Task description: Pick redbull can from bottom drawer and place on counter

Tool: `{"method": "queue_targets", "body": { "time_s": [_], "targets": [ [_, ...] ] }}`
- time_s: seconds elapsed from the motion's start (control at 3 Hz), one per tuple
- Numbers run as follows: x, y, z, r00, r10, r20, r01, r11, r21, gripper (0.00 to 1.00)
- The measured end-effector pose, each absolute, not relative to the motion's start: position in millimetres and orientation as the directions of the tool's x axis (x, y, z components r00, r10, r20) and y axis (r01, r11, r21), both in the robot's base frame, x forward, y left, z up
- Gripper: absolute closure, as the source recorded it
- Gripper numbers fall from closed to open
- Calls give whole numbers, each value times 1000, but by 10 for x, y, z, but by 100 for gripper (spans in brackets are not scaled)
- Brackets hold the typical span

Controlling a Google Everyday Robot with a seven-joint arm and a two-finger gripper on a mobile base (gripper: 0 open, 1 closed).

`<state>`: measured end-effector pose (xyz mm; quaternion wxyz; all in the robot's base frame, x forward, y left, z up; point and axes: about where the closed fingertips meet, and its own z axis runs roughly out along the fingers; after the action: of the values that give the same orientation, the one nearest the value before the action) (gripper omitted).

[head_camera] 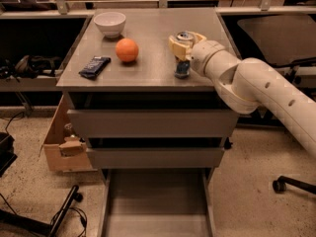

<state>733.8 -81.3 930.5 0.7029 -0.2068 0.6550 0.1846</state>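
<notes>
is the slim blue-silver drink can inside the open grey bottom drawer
No, the can stands on the flat grey counter, the end effector around its top.

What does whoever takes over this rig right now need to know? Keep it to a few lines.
Gripper: over the right front part of the counter, fingers opening around the upper half of the redbull can.
Can: upright, out of the bottom drawer, at or just above the counter surface; I cannot tell whether it touches.
Drawer: pulled open.
Done: pick from the drawer and carry to the counter.
Left: confirm the can stands, finish opening the fingers, and lift away without tipping it.
Nearby: orange ball, dark wrapper and white bowl sit to the can's left in the picture, apart from it.
</notes>
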Motion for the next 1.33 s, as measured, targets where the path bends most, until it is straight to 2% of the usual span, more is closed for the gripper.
{"method": "queue_targets", "body": {
  "time_s": [1.0,1.33],
  "targets": [
    [7338,-810,9308,74,-11,-997,-531,846,-49,12],
    [7262,-893,9591,109,-32,-994,-551,830,-87,0]
  ]
}}
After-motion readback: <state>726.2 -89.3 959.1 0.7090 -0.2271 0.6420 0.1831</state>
